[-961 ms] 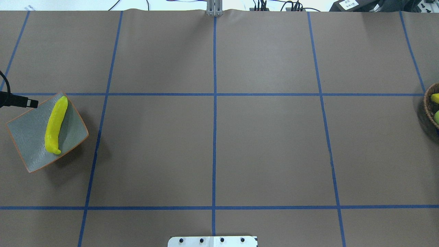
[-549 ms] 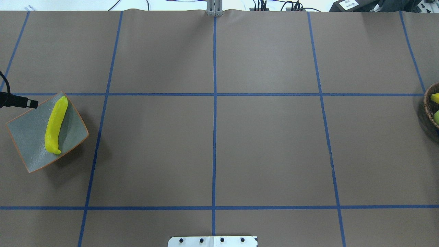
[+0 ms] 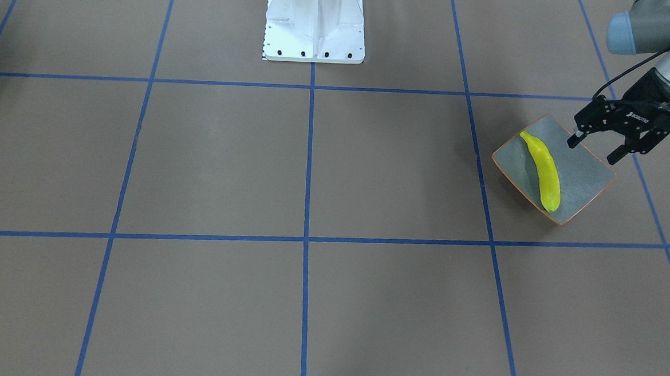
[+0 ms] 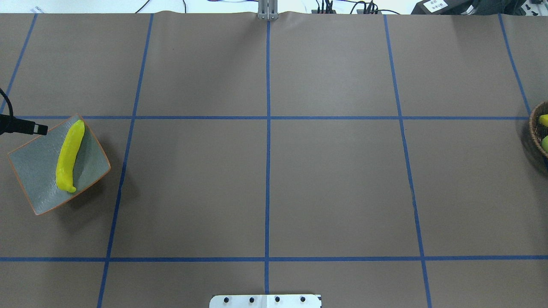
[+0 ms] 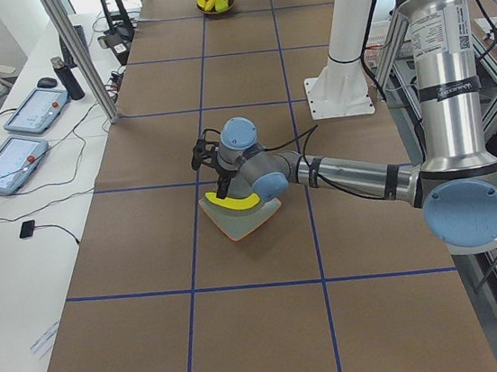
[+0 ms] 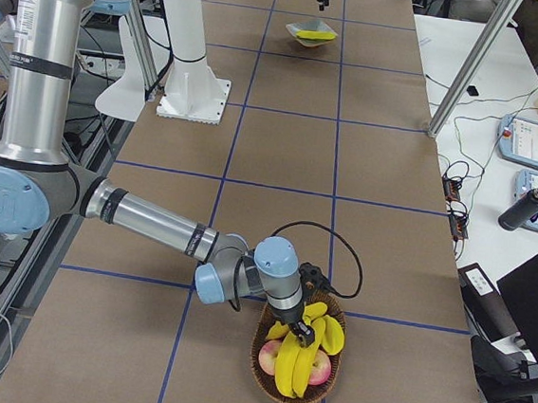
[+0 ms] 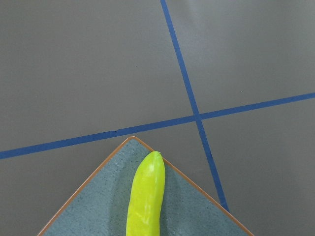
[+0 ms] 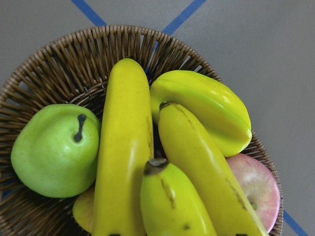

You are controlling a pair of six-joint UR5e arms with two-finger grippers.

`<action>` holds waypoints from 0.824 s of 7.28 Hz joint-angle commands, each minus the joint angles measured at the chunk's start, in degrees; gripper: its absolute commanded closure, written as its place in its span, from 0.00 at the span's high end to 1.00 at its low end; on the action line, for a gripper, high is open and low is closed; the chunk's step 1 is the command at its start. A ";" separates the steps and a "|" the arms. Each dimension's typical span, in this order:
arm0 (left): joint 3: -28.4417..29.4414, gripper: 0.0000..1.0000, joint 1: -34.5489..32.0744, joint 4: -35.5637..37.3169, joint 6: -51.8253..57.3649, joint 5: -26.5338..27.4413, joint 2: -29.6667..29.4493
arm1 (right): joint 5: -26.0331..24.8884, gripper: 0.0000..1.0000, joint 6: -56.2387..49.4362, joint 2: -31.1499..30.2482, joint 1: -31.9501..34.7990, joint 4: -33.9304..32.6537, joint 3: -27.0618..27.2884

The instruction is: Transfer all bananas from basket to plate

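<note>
- Plate (image 3: 585, 167): at the left end of the surface (image 3: 313, 169); one banana (image 3: 544, 171) is laid along it.
- Basket (image 8: 54, 64): at the right end; three bananas (image 8: 123, 157) are kept with pear (image 8: 54, 152) and apple (image 8: 256, 187).
- Left claw (image 3: 592, 151): spread open, empty, over the plate's corner.
- Right claw (image 6: 302, 333): lowered onto the basket's bananas; its grip cannot be told.

Left gripper (image 3: 592, 151) hovers, jaws spread — right gripper (image 6: 305, 335) angled down, grip unclear.

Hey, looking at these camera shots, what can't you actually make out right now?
Exterior right view: the right claw is small and sunk among the bananas; open or shut unclear.
Overhead view: the right edge cuts off most of the basket.
Overhead view: the left edge hides the left claw except one finger.
Right wrist view: the bottom edge crops the bananas' lower ends.
</note>
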 commanded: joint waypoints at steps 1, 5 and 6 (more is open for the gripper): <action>0.03 1.00 0.00 0.00 0.00 0.11 0.00 | -0.24 0.77 -2.31 0.41 0.02 -0.03 0.22; 0.21 1.00 0.00 0.00 -0.08 0.11 0.00 | -2.60 0.75 -5.74 1.29 0.02 -0.29 -0.65; 0.12 1.00 0.00 0.00 -0.08 0.11 0.00 | -3.83 0.74 -5.66 1.12 0.02 -0.03 -0.74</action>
